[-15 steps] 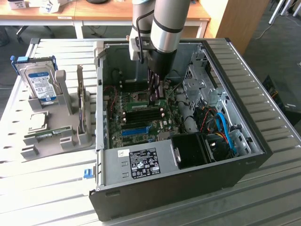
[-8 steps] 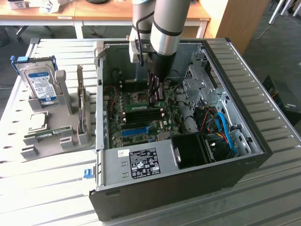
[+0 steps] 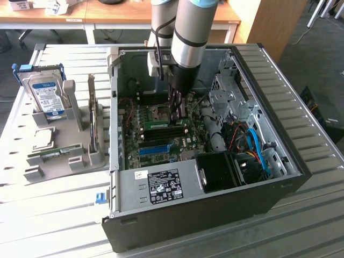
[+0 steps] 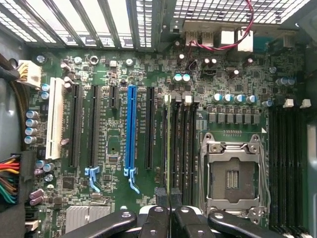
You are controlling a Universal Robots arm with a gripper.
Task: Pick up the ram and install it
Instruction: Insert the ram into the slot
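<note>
Gripper [image 4: 169,196] hanging over motherboard, fingers pinching together on ram [image 4: 168,144]. Ram held on edge above memory slots just beside CPU socket [image 4: 233,173], running straight out from fingertips. Blue expansion slot [image 4: 131,129] lying farther from socket.

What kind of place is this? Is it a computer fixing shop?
Probably a robot lab or workshop: a robot arm reaches into an open computer case on a slatted metal table, with wooden desks behind.
</note>
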